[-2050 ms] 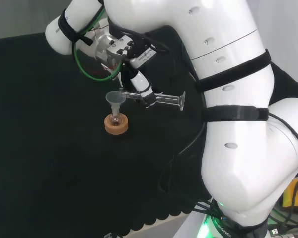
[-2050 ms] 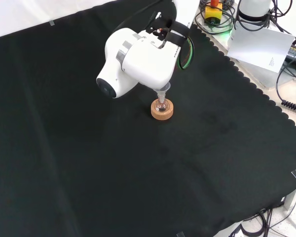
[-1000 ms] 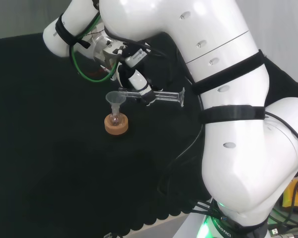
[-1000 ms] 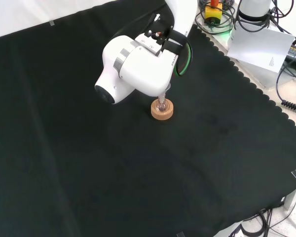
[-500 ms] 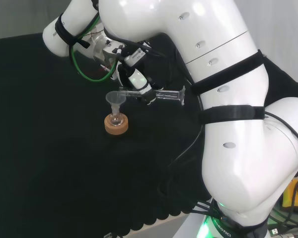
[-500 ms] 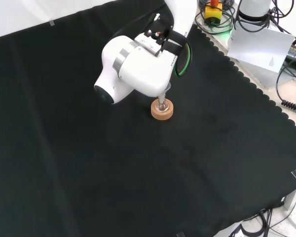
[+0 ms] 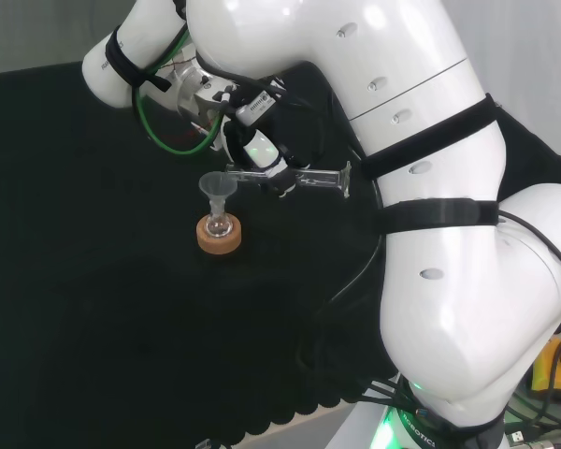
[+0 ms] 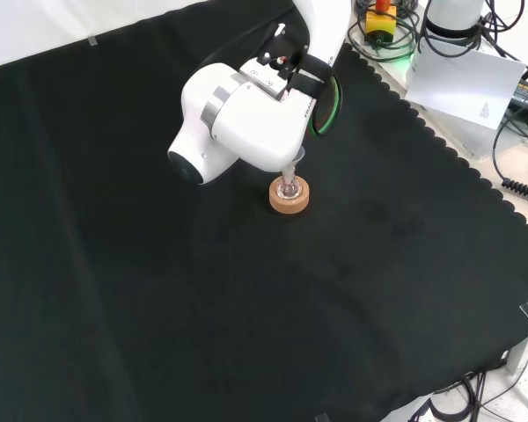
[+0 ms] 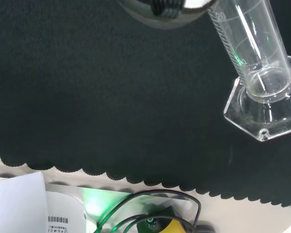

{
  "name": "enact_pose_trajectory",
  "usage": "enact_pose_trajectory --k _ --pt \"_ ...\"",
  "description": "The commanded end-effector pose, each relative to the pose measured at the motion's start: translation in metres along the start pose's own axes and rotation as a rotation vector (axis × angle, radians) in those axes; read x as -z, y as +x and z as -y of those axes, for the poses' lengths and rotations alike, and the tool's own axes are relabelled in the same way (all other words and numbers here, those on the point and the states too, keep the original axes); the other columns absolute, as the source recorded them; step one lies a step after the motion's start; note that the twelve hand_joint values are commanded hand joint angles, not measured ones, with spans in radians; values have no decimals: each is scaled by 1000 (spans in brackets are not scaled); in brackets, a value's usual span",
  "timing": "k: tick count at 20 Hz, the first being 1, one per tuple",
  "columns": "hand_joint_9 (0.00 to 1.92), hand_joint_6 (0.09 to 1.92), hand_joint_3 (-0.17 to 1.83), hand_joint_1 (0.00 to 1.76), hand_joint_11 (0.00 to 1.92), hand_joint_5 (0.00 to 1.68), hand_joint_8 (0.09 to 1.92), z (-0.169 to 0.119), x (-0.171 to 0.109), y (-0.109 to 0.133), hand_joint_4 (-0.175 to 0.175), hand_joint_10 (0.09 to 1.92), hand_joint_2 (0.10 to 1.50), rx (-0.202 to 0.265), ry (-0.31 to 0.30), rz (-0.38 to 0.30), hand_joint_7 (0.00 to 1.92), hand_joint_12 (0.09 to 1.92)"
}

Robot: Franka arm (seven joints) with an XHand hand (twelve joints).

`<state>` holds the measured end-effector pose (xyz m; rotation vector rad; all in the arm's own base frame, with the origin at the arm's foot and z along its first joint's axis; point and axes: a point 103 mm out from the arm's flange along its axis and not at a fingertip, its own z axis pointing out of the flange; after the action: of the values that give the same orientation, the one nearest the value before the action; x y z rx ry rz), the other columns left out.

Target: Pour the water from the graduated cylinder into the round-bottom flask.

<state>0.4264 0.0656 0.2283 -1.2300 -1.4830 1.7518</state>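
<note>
The robot hand (image 7: 259,157) is holding the cylinder (image 7: 304,179) with its fingers curled round the glass tube, and it is keeping the tube lying almost level above the counter (image 7: 93,309). In the head view the cylinder's mouth is sitting over the funnel (image 7: 217,188) that is standing in the neck of the flask (image 7: 219,223), which is resting on its cork ring (image 7: 219,235).

Over the last two seconds the hand has been easing upward and back a little in the head view, and the cylinder's foot end, at the view's right, has been rising slightly, so the tube is tipping a touch more toward the funnel. The flask and ring are staying where they were.

In the wrist view the cylinder (image 9: 252,53) is looking clear along the tube down to its hexagonal foot, and I cannot make out water left in it. That suggests the pour is at or near its end, with the last drops being drained; how much has gathered in the flask is too small to tell.
</note>
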Motion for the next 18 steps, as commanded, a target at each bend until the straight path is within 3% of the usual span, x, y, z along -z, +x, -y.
enact_pose_trajectory --k 1,18 --pt "1119 874 -6 1501 1054 973 1042 2 0 0 -131 971 1066 -8 5 6 902 807" --pt "1120 873 -7 1502 1055 975 1038 3 2 3 -132 968 1065 -17 11 15 905 802"
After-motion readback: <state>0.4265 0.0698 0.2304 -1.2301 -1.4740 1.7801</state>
